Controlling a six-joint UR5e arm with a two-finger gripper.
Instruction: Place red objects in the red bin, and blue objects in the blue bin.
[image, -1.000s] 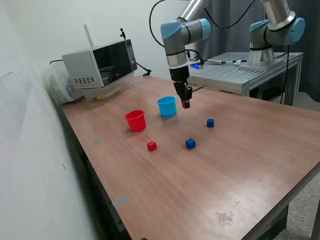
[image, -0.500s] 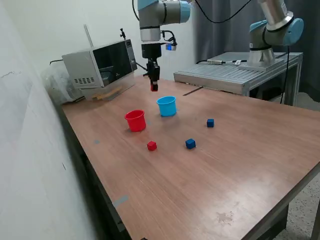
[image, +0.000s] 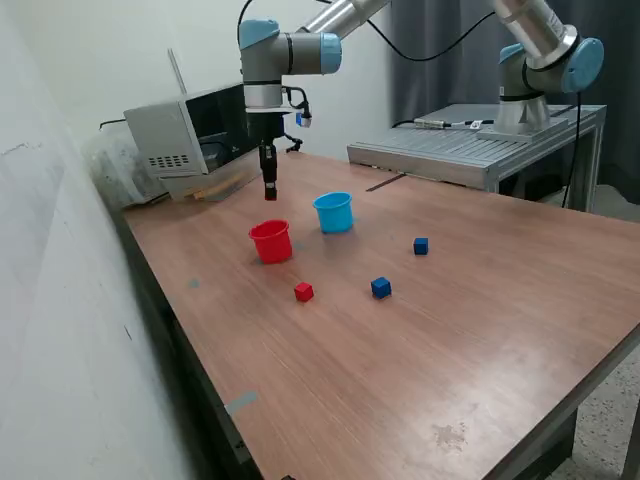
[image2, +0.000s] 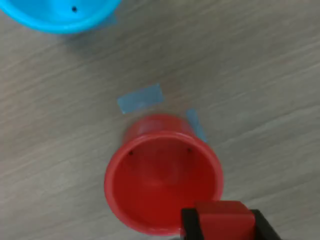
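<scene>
My gripper (image: 270, 190) is shut on a small red cube (image: 270, 194) and hangs above the red cup (image: 270, 241). In the wrist view the red cube (image2: 219, 214) sits between the dark fingers of the gripper (image2: 223, 225), over the rim of the open, empty red cup (image2: 162, 175). The light blue cup (image: 333, 212) stands to the exterior view's right of the red cup, and its rim shows in the wrist view (image2: 60, 15). A second red cube (image: 303, 291) and two dark blue cubes (image: 380, 288) (image: 420, 245) lie on the table.
A microwave (image: 200, 135) stands at the back of the wooden table (image: 420, 370). A second arm (image: 540, 70) sits on a metal bench (image: 470, 145) behind. Pale tape patches (image2: 141, 98) lie on the table by the red cup.
My gripper has carried the red cube to the exterior view's left, from beside the light blue cup to above the red cup. The cups and loose cubes have not moved.
</scene>
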